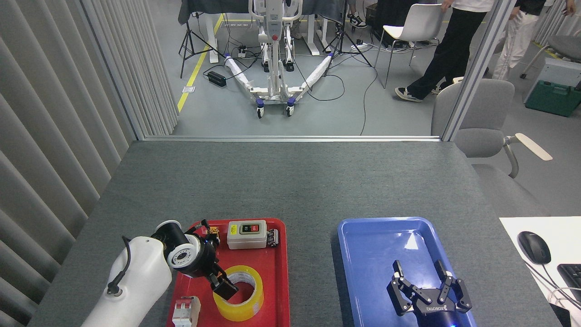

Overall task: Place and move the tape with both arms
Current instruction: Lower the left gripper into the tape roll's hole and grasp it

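Observation:
The yellow tape roll (255,293) with a white core lies flat in the near part of the red tray (282,272). My left gripper (223,286) comes in from the left and points down at the roll's left wall. One dark finger (228,289) sits above that wall. The other finger is hidden, so its grip does not show. My right gripper (427,282) hovers over the near end of the blue tray (376,240). Its fingers are spread and hold nothing.
In the red tray a grey switch box (246,234) stands at the back and a white circuit breaker (186,311) at the near left corner. A mouse (534,247) and a keyboard (573,273) lie at the right. People walk beyond the table's far edge.

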Controlling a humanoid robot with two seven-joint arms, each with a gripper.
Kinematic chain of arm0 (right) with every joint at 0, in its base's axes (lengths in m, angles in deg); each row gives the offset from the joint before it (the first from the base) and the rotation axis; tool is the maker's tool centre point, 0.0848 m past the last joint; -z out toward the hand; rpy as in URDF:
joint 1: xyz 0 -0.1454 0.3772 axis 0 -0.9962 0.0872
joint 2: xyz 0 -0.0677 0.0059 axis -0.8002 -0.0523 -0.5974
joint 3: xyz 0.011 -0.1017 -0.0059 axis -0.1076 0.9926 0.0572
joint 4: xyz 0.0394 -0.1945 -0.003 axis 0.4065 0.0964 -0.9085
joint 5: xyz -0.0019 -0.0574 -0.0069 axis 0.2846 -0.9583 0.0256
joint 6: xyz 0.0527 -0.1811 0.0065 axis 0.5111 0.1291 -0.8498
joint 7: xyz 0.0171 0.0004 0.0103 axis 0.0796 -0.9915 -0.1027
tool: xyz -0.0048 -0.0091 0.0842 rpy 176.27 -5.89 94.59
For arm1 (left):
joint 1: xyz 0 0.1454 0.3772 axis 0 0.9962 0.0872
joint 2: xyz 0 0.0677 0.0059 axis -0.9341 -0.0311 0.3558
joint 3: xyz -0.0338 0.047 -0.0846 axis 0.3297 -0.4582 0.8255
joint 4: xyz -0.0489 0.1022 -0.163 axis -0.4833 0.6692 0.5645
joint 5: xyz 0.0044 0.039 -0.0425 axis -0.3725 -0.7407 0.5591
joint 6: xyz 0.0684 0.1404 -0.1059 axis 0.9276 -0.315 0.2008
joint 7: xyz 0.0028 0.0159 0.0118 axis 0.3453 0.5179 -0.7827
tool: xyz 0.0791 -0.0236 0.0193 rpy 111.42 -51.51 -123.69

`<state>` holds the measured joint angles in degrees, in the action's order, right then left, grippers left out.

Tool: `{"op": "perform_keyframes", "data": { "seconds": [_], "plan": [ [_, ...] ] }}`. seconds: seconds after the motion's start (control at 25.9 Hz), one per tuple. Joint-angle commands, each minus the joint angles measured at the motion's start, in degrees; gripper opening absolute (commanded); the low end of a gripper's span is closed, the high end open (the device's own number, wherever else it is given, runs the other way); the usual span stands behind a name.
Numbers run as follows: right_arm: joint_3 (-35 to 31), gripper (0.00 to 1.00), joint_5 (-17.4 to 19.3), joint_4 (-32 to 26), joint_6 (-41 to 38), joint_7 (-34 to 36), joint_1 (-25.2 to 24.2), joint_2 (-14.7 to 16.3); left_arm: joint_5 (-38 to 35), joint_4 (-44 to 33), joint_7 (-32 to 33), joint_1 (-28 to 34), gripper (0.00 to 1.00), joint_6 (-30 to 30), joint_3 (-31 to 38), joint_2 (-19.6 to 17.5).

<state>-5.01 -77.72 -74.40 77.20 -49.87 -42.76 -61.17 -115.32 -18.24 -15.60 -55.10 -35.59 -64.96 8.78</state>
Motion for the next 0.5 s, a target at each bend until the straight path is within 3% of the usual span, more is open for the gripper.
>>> {"op": "perform_keyframes", "data": {
  "seconds": [0.0,0.23,0.35,0.42,0.46],
  "plan": [
    [-0.22,1.00,-0.07,-0.26,0.01,0.03,0.12,-0.30,-0.22,2.08,0.28,-1.33,0.99,-0.06,-0.03,1.35],
    [-1.10,1.00,-0.33,-0.78,-0.08,-0.06,0.12,-0.48,-0.75,6.92,0.19,-1.42,0.83,-5.07,0.14,2.93],
    [-4.62,1.00,-2.97,-1.84,-1.14,-0.06,-0.06,-2.85,-2.51,7.09,0.28,-1.42,0.75,-11.13,0.23,2.93],
    [-5.06,1.00,-4.20,-1.84,-1.75,-0.06,-0.06,-3.82,-3.56,7.18,0.98,-1.42,0.62,-15.35,0.32,3.02],
    [-5.41,1.00,-4.46,-1.84,-1.84,-0.15,-0.06,-3.82,-3.47,7.18,1.95,-1.33,0.49,-16.84,0.41,3.11]
  ]
}}
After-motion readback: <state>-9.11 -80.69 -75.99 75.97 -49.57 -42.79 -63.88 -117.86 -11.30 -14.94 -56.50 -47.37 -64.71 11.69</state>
